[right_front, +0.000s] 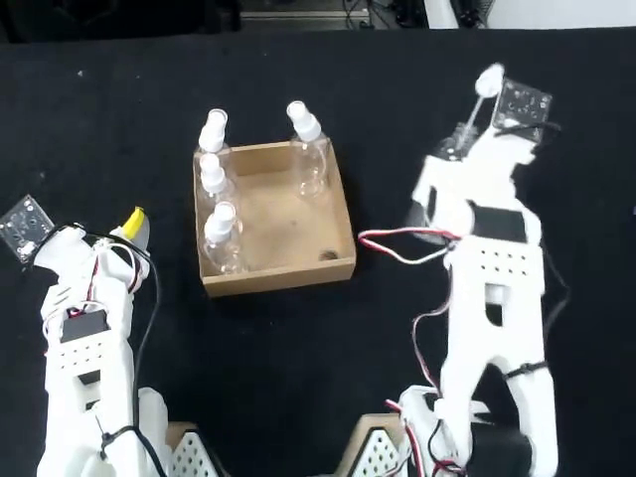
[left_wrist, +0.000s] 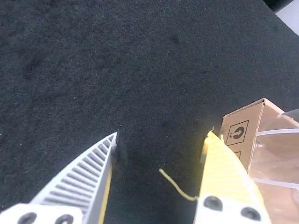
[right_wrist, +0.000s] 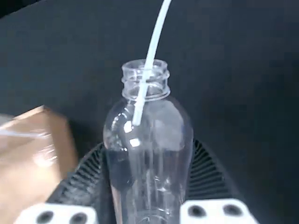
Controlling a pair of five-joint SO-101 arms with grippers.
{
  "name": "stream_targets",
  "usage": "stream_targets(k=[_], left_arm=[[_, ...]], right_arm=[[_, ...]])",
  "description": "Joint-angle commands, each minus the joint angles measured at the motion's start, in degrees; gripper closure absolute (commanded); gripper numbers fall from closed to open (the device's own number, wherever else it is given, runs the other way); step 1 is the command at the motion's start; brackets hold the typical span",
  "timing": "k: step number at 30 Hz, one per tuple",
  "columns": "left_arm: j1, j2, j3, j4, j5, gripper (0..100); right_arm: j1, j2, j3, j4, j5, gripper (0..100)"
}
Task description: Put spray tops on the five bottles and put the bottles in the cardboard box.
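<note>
bottle [right_wrist: 147,116] in right tool [right_wrist: 148,144]

5 bottles: 4 capped bottles [right_front: 225,248] in 1 cardboard box [right_front: 278,276], 1 uncapped bottle [right_wrist: 147,140] outside. 5 spray tops [right_front: 214,127]: 4 fitted, 1 loose top [right_front: 489,81].

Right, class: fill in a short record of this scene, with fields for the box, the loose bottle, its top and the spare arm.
box: the cardboard box holds four bottles, each with a top on.
loose bottle: the fifth bottle is outside the box, held by the right gripper.
top: its spray top is not seated; just the tube dips into the neck.
spare arm: left gripper open, empty, over the black table beside the box.
</note>
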Motion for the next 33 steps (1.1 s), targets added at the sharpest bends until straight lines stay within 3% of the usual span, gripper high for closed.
stream_targets(k=[1,4,6,10,17,27,33], left_arm=[[-0.31,-1.23,-1.27,-1.32,0.18,73],[-0.31,-1.23,-1.27,-1.32,0.18,73],[-0.31,-1.23,-1.19,-1.32,0.18,73],[-0.31,-1.23,-1.19,-1.32,0.18,73],[-2.33,-1.32,-1.98,-1.32,0.18,73],[-5.23,-1.32,-3.74,-0.79,0.26,73],[-5.49,-1.32,-3.74,-0.88,0.26,73]], right_arm=[[4.31,-6.9,8.31,-20.04,4.13,95.3],[5.63,-12.35,16.92,-34.55,4.13,98.4],[5.54,-16.57,19.91,-37.89,4.22,97.9],[4.31,-24.31,20.26,-32.26,7.21,98.1],[2.2,-36.35,20.53,-31.74,8.44,98.8],[-15.47,-44.7,19.91,-32.09,8.53,98.8],[-19.43,-46.46,20.0,-33.76,8.62,98.8]])
